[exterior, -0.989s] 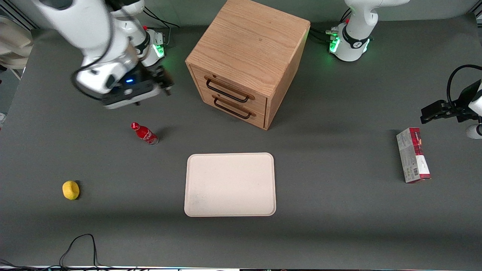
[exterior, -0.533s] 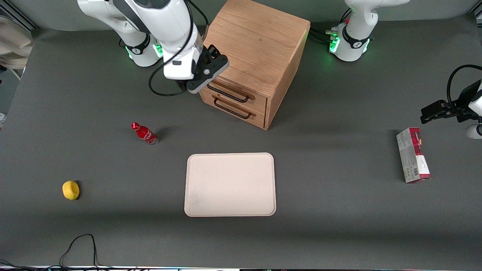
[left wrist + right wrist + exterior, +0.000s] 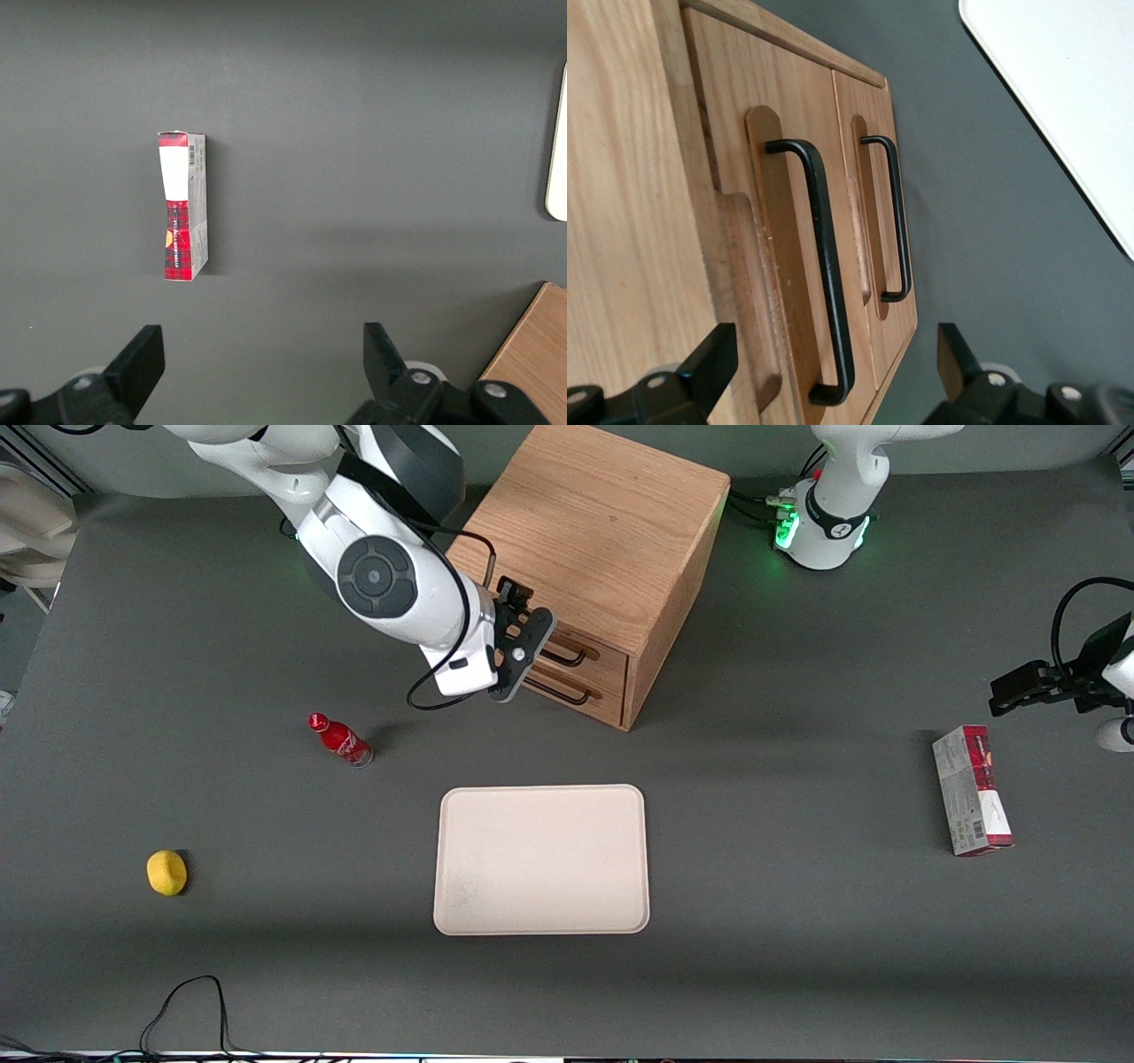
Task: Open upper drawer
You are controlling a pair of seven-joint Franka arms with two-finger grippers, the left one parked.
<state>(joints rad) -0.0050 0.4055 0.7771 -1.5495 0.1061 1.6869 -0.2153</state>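
Gripper (image 3: 529,631) hovers before cabinet (image 3: 594,540) front, jaws spread wide, empty, lined up to straddle handle (image 3: 824,274) of upper drawer (image 3: 788,266); drawer closed, topmost of cabinet's two, facing tray (image 3: 541,859).

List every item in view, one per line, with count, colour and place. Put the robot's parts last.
cabinet: one, light oak, on the table between the two arm bases
upper drawer: one, light oak with a black handle, shut, topmost in the cabinet
lower drawer: one, light oak with a black handle, shut, under the upper drawer
tray: one, cream, nearer the front camera than the cabinet
bottle: one, red, toward the working arm's end
lemon: one, yellow, nearer the camera than the bottle
box: one, red and grey, toward the parked arm's end
cable: one, black, at the table's near edge
pincer: one, black, open, in front of the upper drawer's handle
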